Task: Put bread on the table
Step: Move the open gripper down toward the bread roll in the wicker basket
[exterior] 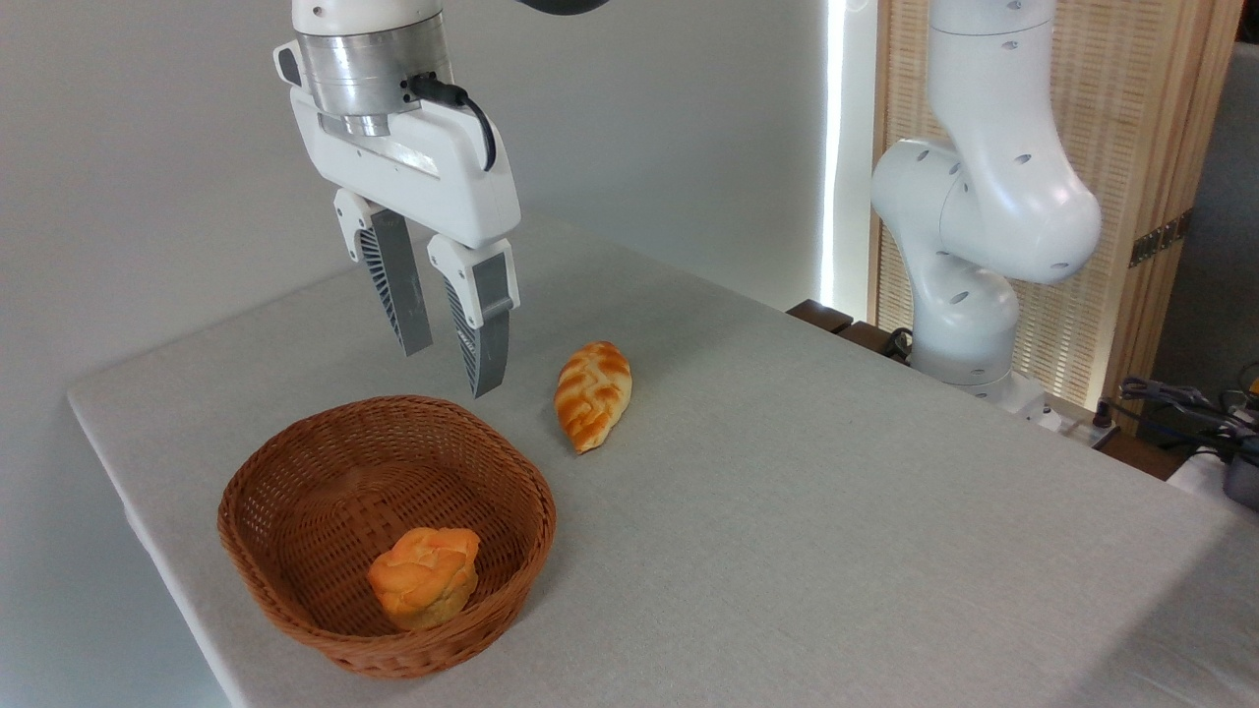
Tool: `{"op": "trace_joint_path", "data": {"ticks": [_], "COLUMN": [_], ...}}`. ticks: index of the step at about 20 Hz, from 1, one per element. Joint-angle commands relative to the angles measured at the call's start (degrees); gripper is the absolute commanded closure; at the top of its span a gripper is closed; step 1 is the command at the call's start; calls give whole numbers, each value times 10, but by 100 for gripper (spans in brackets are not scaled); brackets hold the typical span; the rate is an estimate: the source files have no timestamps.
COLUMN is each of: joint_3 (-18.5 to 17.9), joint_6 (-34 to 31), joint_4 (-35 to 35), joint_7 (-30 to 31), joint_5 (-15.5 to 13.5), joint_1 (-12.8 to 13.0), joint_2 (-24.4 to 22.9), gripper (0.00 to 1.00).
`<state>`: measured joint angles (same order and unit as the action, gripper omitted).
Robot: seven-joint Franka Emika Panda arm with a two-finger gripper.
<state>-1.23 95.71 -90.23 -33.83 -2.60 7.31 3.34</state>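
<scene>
The bread (425,575), a lumpy orange-yellow bun with a folded top, sits inside the brown wicker basket (295,551) at the lower left of the frame, resting on the basket's floor toward its near right side. The basket itself stands on the grey-beige bench (836,511), close to the bench's left edge.

Up in the upper left, the gripper (450,366) hangs in the air above the far rim of the basket, well clear of the bun. Its two ribbed grey fingers (398,285) point downward with a slight tilt and are spread apart with a wide gap between them, holding nothing.

Just beyond the basket, near the middle of the frame, a longer pointed loaf (592,393) with a brown-and-cream lattice crust lies flat on the bench cloth, apart from the basket and a little right of the fingertips.

At the upper right, the arm's white base (974,256) rises from beyond the bench's far edge, with some cables (1180,398) at the right border.
</scene>
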Motion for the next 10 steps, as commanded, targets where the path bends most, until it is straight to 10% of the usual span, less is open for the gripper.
{"op": "trace_joint_path", "data": {"ticks": [1, 10], "joint_3": [-3, -3], "joint_6": [-17, -10], "joint_4": [7, 8], "joint_7": [-2, -2], "joint_5": [7, 8], "joint_1": [1, 0], "joint_2": [-4, -3], "gripper": [0, 0]}}
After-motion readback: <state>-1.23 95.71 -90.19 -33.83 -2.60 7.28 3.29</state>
